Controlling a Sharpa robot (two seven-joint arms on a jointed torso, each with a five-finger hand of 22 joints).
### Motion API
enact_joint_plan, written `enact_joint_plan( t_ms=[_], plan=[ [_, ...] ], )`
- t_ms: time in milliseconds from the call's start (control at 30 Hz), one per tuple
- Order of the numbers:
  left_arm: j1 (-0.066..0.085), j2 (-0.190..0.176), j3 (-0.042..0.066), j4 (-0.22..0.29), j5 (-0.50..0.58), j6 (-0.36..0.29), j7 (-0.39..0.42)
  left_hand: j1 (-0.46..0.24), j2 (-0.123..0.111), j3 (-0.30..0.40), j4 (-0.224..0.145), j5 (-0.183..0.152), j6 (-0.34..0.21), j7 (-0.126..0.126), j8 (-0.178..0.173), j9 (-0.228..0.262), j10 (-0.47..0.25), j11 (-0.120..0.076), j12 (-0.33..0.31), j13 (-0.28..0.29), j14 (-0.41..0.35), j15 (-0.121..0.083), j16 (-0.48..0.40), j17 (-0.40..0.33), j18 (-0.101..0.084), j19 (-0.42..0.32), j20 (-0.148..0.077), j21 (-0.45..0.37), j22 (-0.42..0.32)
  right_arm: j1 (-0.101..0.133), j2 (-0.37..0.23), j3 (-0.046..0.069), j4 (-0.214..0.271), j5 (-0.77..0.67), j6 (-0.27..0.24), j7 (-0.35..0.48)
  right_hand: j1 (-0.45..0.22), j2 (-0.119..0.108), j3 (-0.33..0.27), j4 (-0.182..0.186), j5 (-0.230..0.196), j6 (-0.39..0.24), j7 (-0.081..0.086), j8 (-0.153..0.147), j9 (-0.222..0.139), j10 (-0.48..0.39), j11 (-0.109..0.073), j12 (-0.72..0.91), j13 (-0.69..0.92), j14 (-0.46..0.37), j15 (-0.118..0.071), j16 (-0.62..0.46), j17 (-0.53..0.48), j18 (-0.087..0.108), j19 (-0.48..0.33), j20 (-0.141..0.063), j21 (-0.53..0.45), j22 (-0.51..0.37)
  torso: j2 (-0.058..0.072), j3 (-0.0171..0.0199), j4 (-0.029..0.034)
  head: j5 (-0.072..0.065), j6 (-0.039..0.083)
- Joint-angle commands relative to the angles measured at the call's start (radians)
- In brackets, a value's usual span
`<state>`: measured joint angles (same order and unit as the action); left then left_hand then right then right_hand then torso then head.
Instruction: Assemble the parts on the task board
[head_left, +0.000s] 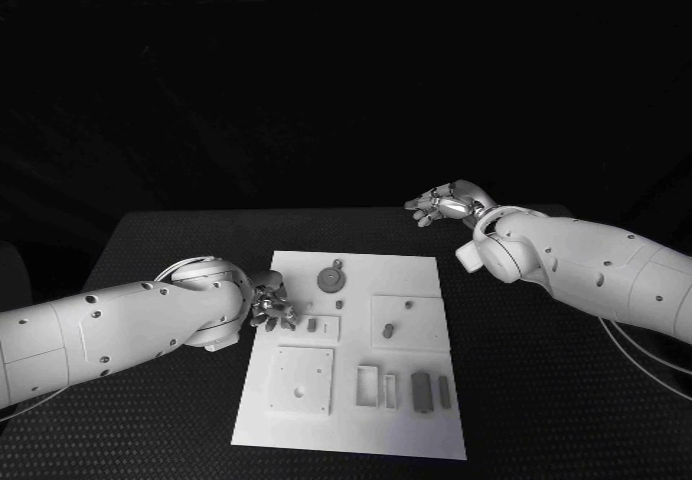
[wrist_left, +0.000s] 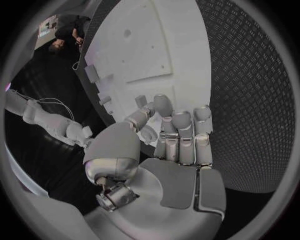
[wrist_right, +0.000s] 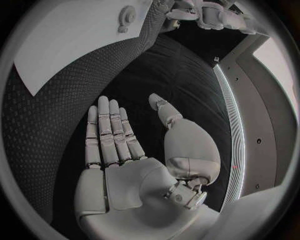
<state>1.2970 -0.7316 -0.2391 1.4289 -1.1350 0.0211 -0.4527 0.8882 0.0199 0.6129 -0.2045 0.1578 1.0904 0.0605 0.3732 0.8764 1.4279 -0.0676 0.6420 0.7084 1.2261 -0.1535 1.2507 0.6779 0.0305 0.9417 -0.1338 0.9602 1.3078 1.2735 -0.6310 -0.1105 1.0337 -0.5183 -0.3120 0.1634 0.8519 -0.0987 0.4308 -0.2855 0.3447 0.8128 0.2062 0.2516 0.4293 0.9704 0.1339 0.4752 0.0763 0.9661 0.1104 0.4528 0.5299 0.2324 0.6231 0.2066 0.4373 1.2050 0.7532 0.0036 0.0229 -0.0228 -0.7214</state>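
Note:
The white task board (head_left: 433, 430) lies in the middle of the black table. On it lie grey parts: a round gear (head_left: 333, 278), a small peg (head_left: 388, 329) on a square plate, and a small block (head_left: 313, 324) near the left edge. My left hand (head_left: 271, 308) hangs over that left edge, fingertips pointing down just beside the small block (wrist_left: 141, 101). Its fingers (wrist_left: 181, 135) are curled side by side, the thumb close by, with nothing visible between them. My right hand (head_left: 444, 204) floats past the board's far right corner with its fingers (wrist_right: 109, 132) spread flat, holding nothing.
A square plate (head_left: 300, 379) sits at the board's near left, and several narrow upright pieces (head_left: 420, 391) stand in a row at the near right. Black table (head_left: 577, 400) runs on both sides of the board. The gear (wrist_right: 127, 16) lies near the board's edge.

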Motion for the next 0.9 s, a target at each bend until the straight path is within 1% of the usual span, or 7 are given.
enact_joint_plan(
  t_ms=[33,233,700,800,833,867,900],
  plan=[
    [-0.002,0.002,0.0,-0.002,-0.018,0.018,0.0,0.005,0.007,0.001,-0.007,0.006,0.045,-0.035,0.007,0.0,0.007,-0.002,0.006,-0.001,0.004,-0.006,0.006,-0.001,0.008,0.01,-0.112,0.007,0.021,-0.001,0.0,0.0,0.002,0.0,0.014,0.006,-0.009,0.003,0.004,0.001,0.004,-0.004,0.002,0.002,-0.002,0.002,0.0,-0.002,-0.002,-0.006,0.001,-0.004,-0.001,-0.009,-0.005,0.0,-0.003,0.002,0.0,-0.0004,-0.0004,0.0,-0.001],
    [-0.009,0.006,0.0,-0.004,-0.018,0.013,0.002,0.005,0.007,0.002,-0.008,0.006,0.045,-0.035,0.006,0.0,0.006,-0.002,0.006,-0.001,0.004,-0.006,0.006,-0.002,0.008,0.01,-0.112,0.007,0.021,-0.001,0.0,0.0,0.003,0.001,0.014,0.006,-0.009,0.003,0.004,0.001,0.004,-0.004,0.002,0.003,-0.002,0.002,0.0,-0.002,-0.002,-0.006,0.001,-0.004,-0.001,-0.009,-0.005,0.0,-0.003,0.002,0.0,-0.0001,0.0,-0.003,-0.001],
    [-0.01,0.008,0.0,-0.003,-0.024,0.03,-0.004,0.003,0.006,0.002,-0.008,0.005,0.045,-0.034,0.004,0.0,0.006,-0.002,0.006,-0.001,0.005,-0.007,0.006,-0.002,0.008,0.01,-0.112,0.007,0.021,-0.001,-0.002,0.0,0.006,0.002,0.014,0.006,-0.01,0.003,0.004,0.001,0.004,-0.004,0.002,0.003,-0.002,0.002,0.0,-0.002,-0.002,-0.007,0.001,-0.004,-0.001,-0.008,-0.005,0.0,-0.004,0.002,0.0,-0.0004,0.0002,-0.003,-0.001],
    [-0.01,0.011,0.0,-0.006,-0.025,0.034,-0.01,-0.009,-0.009,-0.002,0.001,-0.014,0.042,-0.032,-0.005,-0.002,0.005,-0.002,0.007,-0.001,0.005,-0.007,0.005,-0.004,0.008,0.01,-0.112,0.009,0.02,-0.001,-0.002,0.0,0.006,0.002,0.015,0.005,-0.01,0.003,0.004,0.001,0.004,-0.004,0.002,0.003,-0.002,0.002,0.0,-0.002,-0.002,-0.007,0.001,-0.004,-0.001,-0.008,-0.005,0.0,-0.004,0.003,0.001,-0.0001,0.0006,-0.003,-0.001],
    [-0.01,0.011,0.0,-0.007,-0.026,0.034,-0.01,-0.018,-0.021,-0.004,0.01,-0.043,0.04,-0.032,-0.011,-0.005,0.005,-0.002,0.007,-0.002,0.004,-0.007,0.005,-0.006,0.008,0.01,-0.112,0.009,0.019,-0.001,-0.002,0.0,0.007,0.002,0.015,0.005,-0.01,0.003,0.004,0.001,0.004,-0.004,0.002,0.003,-0.002,0.002,0.0,-0.002,-0.002,-0.007,0.001,-0.004,-0.001,-0.008,-0.005,0.0,-0.004,0.003,0.001,0.0,0.0005,-0.003,-0.001],
    [-0.01,0.012,0.0,-0.009,-0.026,0.033,-0.011,-0.029,-0.042,-0.006,0.025,-0.078,0.037,-0.03,-0.022,-0.012,0.003,-0.002,0.006,-0.003,0.004,-0.008,0.004,-0.007,0.009,0.01,-0.113,0.008,0.018,-0.001,-0.002,0.0,0.007,0.003,0.015,0.005,-0.01,0.003,0.004,0.001,0.004,-0.004,0.002,0.003,-0.002,0.002,0.0,-0.002,-0.002,-0.007,0.001,-0.004,-0.001,-0.008,-0.005,0.0,-0.004,0.003,0.0,0.0001,0.0002,-0.003,-0.001],
    [-0.01,0.012,0.0,-0.01,-0.026,0.033,-0.012,-0.034,-0.049,-0.005,0.033,-0.082,0.036,-0.029,-0.027,-0.016,0.003,-0.002,0.006,-0.004,0.004,-0.009,0.003,-0.009,0.01,0.01,-0.114,0.008,0.018,-0.001,-0.002,0.0,0.008,0.003,0.015,0.005,-0.01,0.003,0.004,0.001,0.004,-0.004,0.002,0.003,-0.002,0.002,0.0,-0.002,-0.002,-0.007,0.001,-0.004,-0.001,-0.008,-0.005,0.0,-0.004,0.003,0.0,0.0,0.0002,-0.004,-0.001]
  ],
)
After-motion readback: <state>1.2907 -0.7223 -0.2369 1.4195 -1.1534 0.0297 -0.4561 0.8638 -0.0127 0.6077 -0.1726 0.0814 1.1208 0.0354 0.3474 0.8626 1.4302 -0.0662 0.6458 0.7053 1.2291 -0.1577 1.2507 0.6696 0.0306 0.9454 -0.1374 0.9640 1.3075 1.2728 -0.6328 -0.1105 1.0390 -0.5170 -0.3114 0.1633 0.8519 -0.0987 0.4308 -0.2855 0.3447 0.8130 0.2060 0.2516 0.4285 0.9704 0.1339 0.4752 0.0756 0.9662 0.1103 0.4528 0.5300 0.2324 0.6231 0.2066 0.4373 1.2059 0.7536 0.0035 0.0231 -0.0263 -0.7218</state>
